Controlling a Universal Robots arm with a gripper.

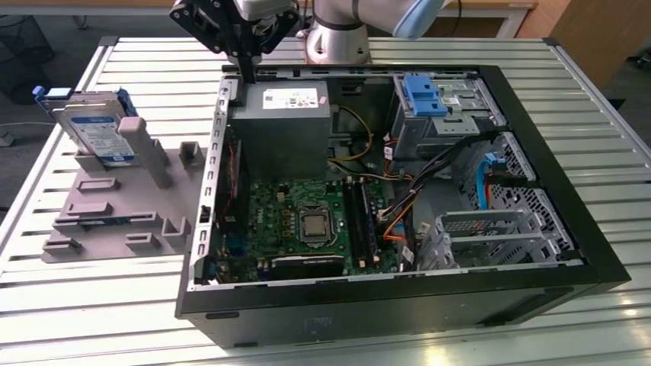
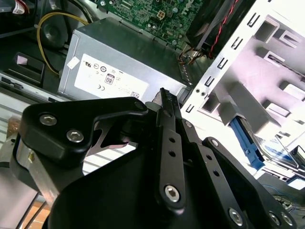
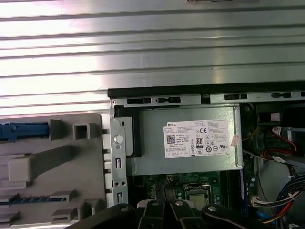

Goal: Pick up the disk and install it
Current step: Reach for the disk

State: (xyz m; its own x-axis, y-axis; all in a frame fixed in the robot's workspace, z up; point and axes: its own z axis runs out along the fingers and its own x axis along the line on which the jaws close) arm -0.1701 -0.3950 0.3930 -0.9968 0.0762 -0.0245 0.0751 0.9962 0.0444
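On the worktop (image 1: 91,328), toward its nine o'clock side in the exterior view, the disk (image 1: 94,131) stands on edge in a grey fixture (image 1: 112,217). It leans against an upright post (image 1: 142,149), and its labelled face is turned toward the exterior camera. Blue rails frame its edges, and its long axis runs roughly from eleven o'clock to five o'clock in that view. It is untouched and well apart from the case's drive bays (image 1: 478,229).

The end effector (image 1: 247,78) hangs over the case's far rim, just above the eleven o'clock corner of the power supply (image 1: 280,122). Its two fingers read as one narrow black bar with nothing between them, so it looks closed and empty. From its tip the disk lies at about eight o'clock, across the case's side wall and lower down.

Judged from this, the pick-up has not begun. A grasp looks to call for travel toward eight o'clock, and for fingers parted and turned to straddle the disk's thin upper edge rather than its broad face.
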